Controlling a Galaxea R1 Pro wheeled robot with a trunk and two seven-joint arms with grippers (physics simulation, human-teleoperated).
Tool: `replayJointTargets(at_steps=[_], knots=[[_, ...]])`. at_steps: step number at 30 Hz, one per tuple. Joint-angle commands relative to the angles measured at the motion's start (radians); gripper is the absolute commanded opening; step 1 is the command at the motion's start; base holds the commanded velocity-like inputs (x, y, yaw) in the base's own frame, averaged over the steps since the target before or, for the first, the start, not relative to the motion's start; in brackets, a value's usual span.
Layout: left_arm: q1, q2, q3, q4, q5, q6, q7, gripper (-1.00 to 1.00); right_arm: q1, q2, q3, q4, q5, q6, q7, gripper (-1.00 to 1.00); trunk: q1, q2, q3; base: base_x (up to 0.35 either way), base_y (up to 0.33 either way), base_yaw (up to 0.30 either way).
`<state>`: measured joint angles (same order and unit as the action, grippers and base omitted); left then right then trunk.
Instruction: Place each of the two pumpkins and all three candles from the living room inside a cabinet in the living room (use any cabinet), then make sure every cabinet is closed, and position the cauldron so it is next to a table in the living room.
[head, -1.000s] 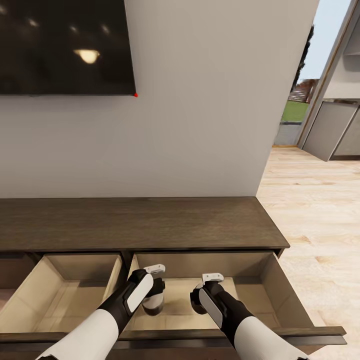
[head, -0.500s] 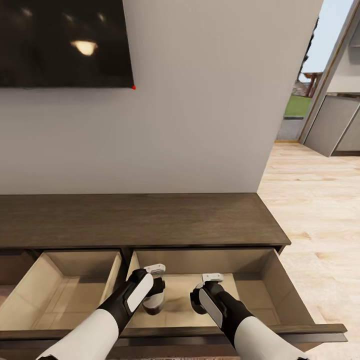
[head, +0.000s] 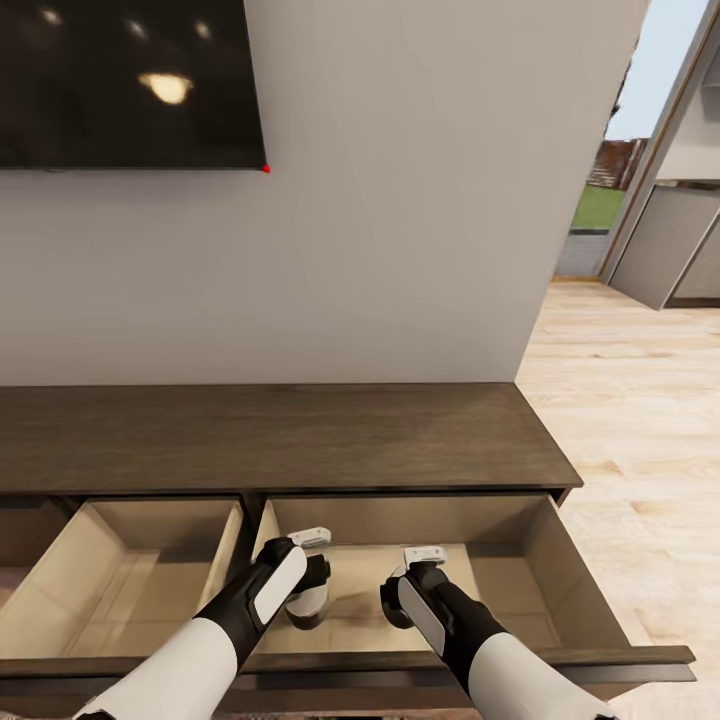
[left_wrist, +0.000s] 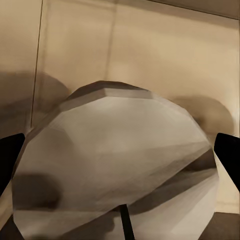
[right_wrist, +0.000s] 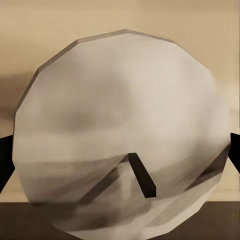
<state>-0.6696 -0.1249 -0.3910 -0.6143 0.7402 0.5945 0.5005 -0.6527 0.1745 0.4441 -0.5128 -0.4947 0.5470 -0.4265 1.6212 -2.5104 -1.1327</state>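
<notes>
The dark brown cabinet (head: 280, 440) stands against the wall with two drawers pulled open. Both my grippers hang over the inside of the right drawer (head: 565, 575). My left gripper (head: 306, 608) is shut on a cream-white candle (head: 310, 598), held upright. In the left wrist view that candle (left_wrist: 115, 145) and its wick sit between the black fingertips (left_wrist: 9, 156). My right gripper (head: 398, 606) is shut on a second candle (right_wrist: 120, 110), wick upward; in the head view the wrist hides this one. Pumpkins, cauldron and table are out of view.
The left drawer (head: 60, 575) is open, with its pale floor bare where it shows. A dark TV screen (head: 120, 80) hangs on the wall above the cabinet. Light wood floor (head: 640, 420) runs to the right toward grey kitchen units (head: 665, 255).
The head view has shifted slightly, so the cabinet and TV sit a little higher in the picture. Both grippers keep hold of their candles over the right drawer.
</notes>
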Motion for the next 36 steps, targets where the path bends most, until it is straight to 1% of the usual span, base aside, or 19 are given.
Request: replayJointTargets(at_steps=[1, 5, 18, 19, 28, 29, 36], knots=[[-0.001, 0.001, -0.005, -0.002, 0.01, 0.001, 0.01, -1.0, -0.001, 0.0, 0.004, -0.001, -0.007, 0.002, -0.009, -1.0, 0.0, -0.001, -0.005, 0.0, 0.0, 0.0], [-0.001, 0.001, -0.005, -0.001, 0.01, 0.001, 0.01, -1.0, -0.001, 0.0, 0.004, -0.001, -0.007, 0.002, -0.009, -1.0, 0.002, -0.002, -0.02, 0.0, 0.0, 0.0], [-0.001, 0.001, -0.005, -0.002, 0.01, 0.001, 0.01, -1.0, -0.001, 0.0, 0.004, -0.001, -0.007, 0.002, -0.009, -1.0, 0.002, -0.002, -0.02, 0.0, 0.0, 0.0], [-0.001, 0.001, -0.005, -0.002, 0.01, 0.001, 0.01, -1.0, -0.001, 0.0, 0.004, -0.001, -0.007, 0.002, -0.009, 1.0, 0.002, -0.002, -0.02, 0.0, 0.0, 0.0], [-0.001, 0.001, -0.005, -0.002, 0.01, 0.001, 0.011, -1.0, -0.001, 0.0, 0.004, -0.001, -0.007, 0.002, -0.006, 1.0, 0.002, -0.002, -0.02, 0.0, 0.0, 0.0], [-0.001, 0.001, -0.006, -0.002, 0.01, 0.001, 0.011, 1.0, -0.001, 0.0, 0.004, -0.001, -0.007, 0.002, -0.006, 1.0, 0.002, -0.002, -0.02, 0.0, 0.0, 0.0], [-0.001, 0.001, -0.009, -0.002, 0.009, 0.001, 0.01, 1.0, -0.001, 0.0, 0.004, -0.001, -0.007, 0.002, -0.006, 1.0, 0.002, -0.002, -0.02, 0.0, 0.0, 0.0]])
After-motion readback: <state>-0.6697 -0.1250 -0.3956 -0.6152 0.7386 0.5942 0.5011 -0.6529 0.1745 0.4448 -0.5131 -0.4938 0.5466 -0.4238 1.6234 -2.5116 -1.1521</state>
